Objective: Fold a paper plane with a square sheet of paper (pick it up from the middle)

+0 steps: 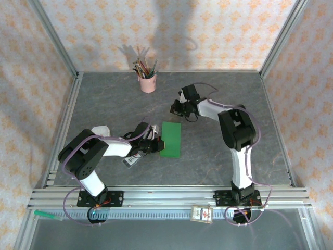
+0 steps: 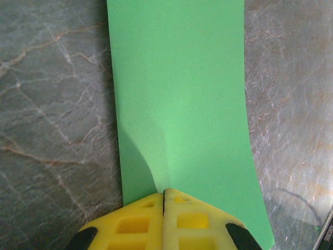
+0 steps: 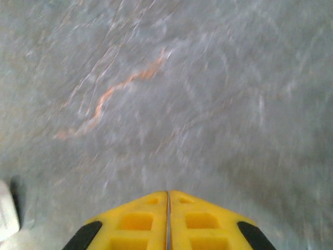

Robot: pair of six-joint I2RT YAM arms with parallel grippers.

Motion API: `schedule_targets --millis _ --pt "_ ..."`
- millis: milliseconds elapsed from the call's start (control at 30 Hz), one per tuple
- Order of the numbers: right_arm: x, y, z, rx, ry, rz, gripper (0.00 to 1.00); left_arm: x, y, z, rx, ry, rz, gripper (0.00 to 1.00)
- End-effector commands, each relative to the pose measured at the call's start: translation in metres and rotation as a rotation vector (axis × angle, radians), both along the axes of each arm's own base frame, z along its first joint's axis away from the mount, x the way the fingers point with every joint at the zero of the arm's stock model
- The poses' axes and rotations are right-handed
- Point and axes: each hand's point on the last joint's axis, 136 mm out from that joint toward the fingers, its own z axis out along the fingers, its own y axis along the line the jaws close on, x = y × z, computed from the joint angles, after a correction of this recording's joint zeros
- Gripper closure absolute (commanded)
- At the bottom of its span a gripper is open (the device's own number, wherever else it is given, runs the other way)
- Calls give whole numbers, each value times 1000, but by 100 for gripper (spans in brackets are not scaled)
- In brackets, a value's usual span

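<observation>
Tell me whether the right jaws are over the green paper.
No, the shut right jaws hang over bare grey table, apart from the paper.

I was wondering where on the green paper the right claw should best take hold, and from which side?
Probably its far edge, near the left corner, coming from the far side. The green paper lies mostly flat as a narrow rectangle, the shut left claw sits at its left edge, and the far edge is free, nearer the right claw.
</observation>
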Motion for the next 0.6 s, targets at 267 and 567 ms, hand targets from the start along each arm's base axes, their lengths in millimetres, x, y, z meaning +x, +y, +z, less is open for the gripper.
schedule_targets --millis 267,567 --pt "-70 40 -1 94 32 126 91 -48 53 -59 261 221 44 100" --pt "-81 40 -38 36 88 142 91 -44 50 -53 246 207 45 100"
